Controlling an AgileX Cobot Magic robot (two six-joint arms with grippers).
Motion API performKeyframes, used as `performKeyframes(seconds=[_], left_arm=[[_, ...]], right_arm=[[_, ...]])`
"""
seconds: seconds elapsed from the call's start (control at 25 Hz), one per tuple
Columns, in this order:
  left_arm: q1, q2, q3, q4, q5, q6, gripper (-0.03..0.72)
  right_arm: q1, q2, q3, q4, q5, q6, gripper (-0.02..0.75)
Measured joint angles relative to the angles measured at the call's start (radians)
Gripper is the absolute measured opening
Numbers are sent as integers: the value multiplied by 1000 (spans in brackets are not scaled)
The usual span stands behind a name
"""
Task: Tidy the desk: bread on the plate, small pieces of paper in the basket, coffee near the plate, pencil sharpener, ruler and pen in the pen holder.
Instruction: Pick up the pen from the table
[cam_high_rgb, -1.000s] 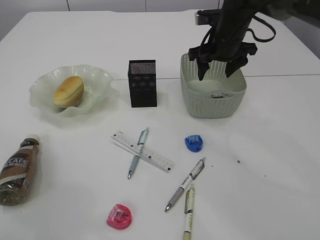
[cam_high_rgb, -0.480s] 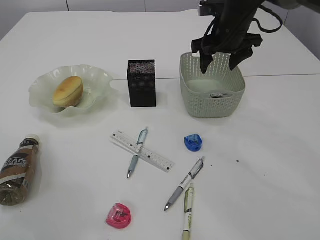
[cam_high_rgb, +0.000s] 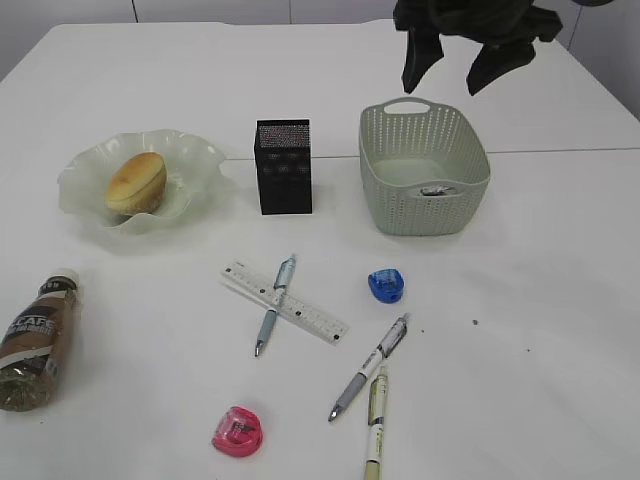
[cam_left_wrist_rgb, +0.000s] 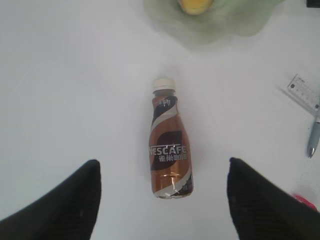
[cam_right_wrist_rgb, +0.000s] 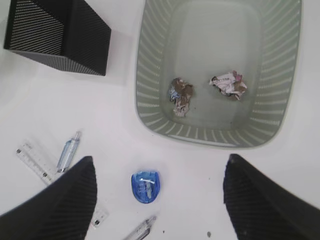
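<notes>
White table (cam_high_rgb: 560, 330). Pale green lattice-walled basket (cam_high_rgb: 385, 200); crumpled paper pieces (cam_right_wrist_rgb: 228, 85) inside, mottled brown, white and pink. Black mesh pen holder (cam_high_rgb: 285, 167). Translucent, faintly green ruffled plate (cam_high_rgb: 195, 160) with golden-brown bread (cam_high_rgb: 136, 182). Brown coffee bottle (cam_left_wrist_rgb: 169, 160), white cap, white lettering. One blue sharpener (cam_high_rgb: 386, 286), one pink sharpener (cam_high_rgb: 238, 432). Clear ruler (cam_high_rgb: 285, 303) with black markings.

**Desk layout**

The pen holder (cam_high_rgb: 285, 166) stands at centre. At its 9 o'clock the plate (cam_high_rgb: 195, 160) holds the bread (cam_high_rgb: 136, 182); at its 3 o'clock the basket (cam_high_rgb: 424, 205) holds two paper scraps (cam_right_wrist_rgb: 181, 95). The coffee bottle (cam_high_rgb: 36, 338) lies at the plate's 7 o'clock. At the holder's 6 o'clock a pen (cam_high_rgb: 275, 304) crosses the ruler (cam_high_rgb: 311, 319). The blue sharpener and two more pens (cam_high_rgb: 370, 367) lie toward 5 o'clock, the pink sharpener toward 6 o'clock.
</notes>
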Motion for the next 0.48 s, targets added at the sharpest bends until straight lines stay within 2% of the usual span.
performKeyframes(seconds=[0.48], left_arm=[[0, 225, 10, -7, -17, -25, 587]], right_arm=[[0, -316, 314, 91, 2, -31, 577]])
